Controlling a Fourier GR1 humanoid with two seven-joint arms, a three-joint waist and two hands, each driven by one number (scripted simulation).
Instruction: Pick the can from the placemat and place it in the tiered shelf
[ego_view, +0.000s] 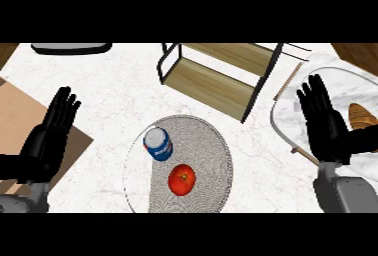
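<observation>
Can (158, 144) stands upright on the round placemat (214, 150), just above the tomato (182, 180), its long axis running roughly up-down. Left hand (52, 132) and right hand (325, 122) flank it, fingers straight; the left looks nearer. Tiered shelf (221, 75) stands beyond.

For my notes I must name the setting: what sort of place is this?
Probably a kitchen counter: a white marbled top carries a round grey woven placemat with a blue can and red tomato, beside a wooden tiered shelf.

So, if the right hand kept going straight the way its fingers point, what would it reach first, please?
Probably the tiered shelf's right side: the right hand points up-view, slightly left, with bare counter ahead. Depth is unclear.
</observation>
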